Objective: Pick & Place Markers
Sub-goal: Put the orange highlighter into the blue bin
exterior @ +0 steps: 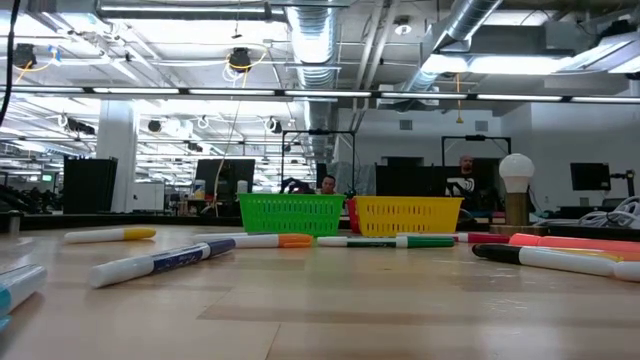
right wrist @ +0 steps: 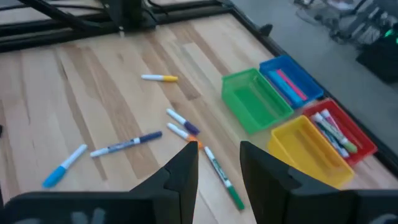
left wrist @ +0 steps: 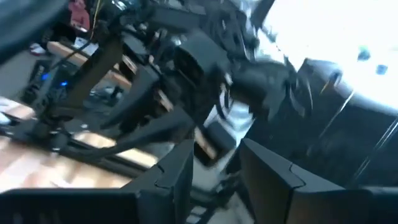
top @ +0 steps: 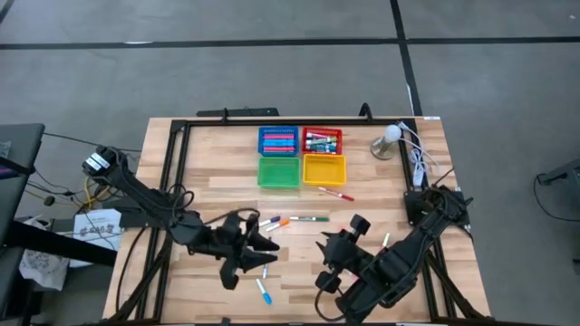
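Several markers lie loose on the wooden table: an orange-capped one (top: pixel 275 221), a green one (top: pixel 310 218), a red one (top: pixel 335 193) and a light blue one (top: pixel 265 291). More markers fill the blue tray (top: pixel 278 140) and the red tray (top: pixel 322 141). The green tray (top: pixel 278 172) and the yellow tray (top: pixel 324 168) look empty. My left gripper (top: pixel 270 244) is open and empty above the table's near middle; its wrist view (left wrist: pixel 216 174) faces the right arm. My right gripper (top: pixel 355 225) is open and empty (right wrist: pixel 217 162), high over the green marker (right wrist: pixel 222 177).
A small lamp with a round bulb (top: pixel 390 138) and white cables (top: pixel 417 161) stand at the far right. A black frame (top: pixel 177 154) borders the table. People sit in the room behind the trays in the low view (exterior: pixel 327 184).
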